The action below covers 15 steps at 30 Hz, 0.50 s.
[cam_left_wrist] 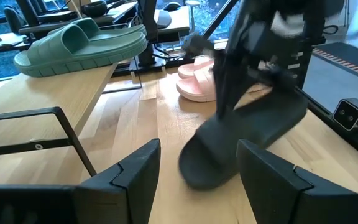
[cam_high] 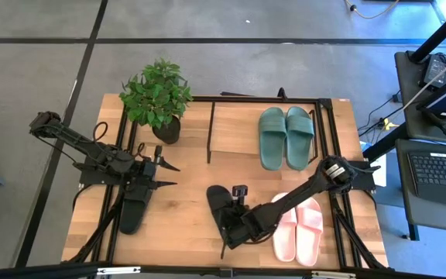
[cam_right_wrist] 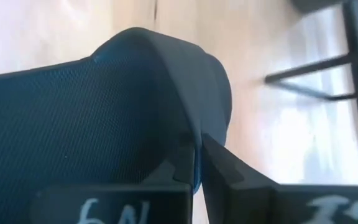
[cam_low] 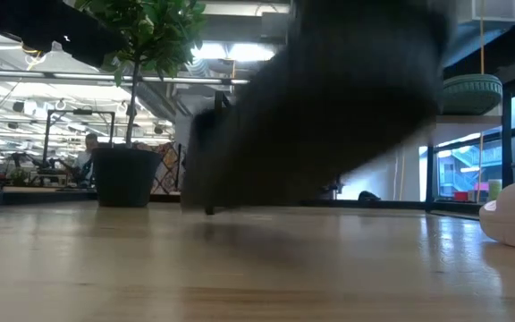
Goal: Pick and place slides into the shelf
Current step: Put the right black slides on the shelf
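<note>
My right gripper (cam_high: 235, 220) reaches to the table's middle front and is shut on a black slide (cam_high: 221, 211). In the left wrist view the slide (cam_left_wrist: 247, 140) tilts under the right arm. Another black slide (cam_high: 134, 211) lies flat on the table at the left, below my left arm. My left gripper (cam_high: 175, 175) hovers open above the table, holding nothing. A dark green pair (cam_high: 286, 138) lies sole-down on the shelf's wooden board (cam_high: 235, 132). A pale pink pair (cam_high: 300, 229) lies on the table at the right front. My right gripper pinches the black slide's strap edge between its two fingers, which slant down from the table's right. The slide tilts, one end raised under the arm and its rounded lower end (cam_left_wrist: 197, 171) at the tabletop. Whether that end touches the table does not show.
A potted plant (cam_high: 157, 97) stands at the far left beside the shelf. The shelf's black metal frames (cam_high: 327, 139) run along the board's sides. Bare tabletop (cam_high: 184, 240) lies between the two black slides. Desks and cables stand off the table's right edge.
</note>
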{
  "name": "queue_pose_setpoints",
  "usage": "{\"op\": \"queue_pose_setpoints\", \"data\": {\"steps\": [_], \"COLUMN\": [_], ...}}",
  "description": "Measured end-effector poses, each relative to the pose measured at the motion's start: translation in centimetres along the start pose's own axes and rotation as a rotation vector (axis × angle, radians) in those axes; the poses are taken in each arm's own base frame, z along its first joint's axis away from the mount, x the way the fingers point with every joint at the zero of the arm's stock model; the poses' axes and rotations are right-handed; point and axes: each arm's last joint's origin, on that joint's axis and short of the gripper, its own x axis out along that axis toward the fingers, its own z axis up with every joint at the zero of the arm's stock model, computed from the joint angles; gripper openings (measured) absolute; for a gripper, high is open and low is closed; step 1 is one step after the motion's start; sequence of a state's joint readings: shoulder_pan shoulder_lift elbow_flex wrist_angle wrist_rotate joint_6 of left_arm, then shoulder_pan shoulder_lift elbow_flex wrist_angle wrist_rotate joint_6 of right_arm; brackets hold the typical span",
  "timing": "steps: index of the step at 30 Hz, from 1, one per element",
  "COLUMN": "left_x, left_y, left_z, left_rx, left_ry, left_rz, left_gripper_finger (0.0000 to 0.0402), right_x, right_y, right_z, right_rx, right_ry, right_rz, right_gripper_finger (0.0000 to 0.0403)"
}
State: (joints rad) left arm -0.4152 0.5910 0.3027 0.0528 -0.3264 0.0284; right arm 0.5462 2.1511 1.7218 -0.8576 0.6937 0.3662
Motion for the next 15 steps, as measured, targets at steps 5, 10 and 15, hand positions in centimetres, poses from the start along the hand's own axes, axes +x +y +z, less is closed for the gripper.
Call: {"op": "queue_pose_setpoints", "data": {"steps": [5,10,15], "left_x": [0.0,0.0,0.0], "left_y": [0.0,0.0,0.0], "left_z": [0.0,0.0,0.0], "left_rx": [0.000,0.000,0.000], "left_ry": [0.000,0.000,0.000], "left_rz": [0.000,0.000,0.000], "left_gripper_finger": [0.0204,0.0204,0.0204], "right_x": [-5.4,-10.4,-11.8], "right_y": [-1.6,-4.8,-9.0], "right_z": [2.1,3.4,4.6], "right_rx": [0.010,0.060,0.148], "right_ry": [-0.099,-0.178,-0.189], "right_rz": [0.028,-0.146,-0.323], "right_gripper_finger": [0.0012,0.0012,0.0012]}}
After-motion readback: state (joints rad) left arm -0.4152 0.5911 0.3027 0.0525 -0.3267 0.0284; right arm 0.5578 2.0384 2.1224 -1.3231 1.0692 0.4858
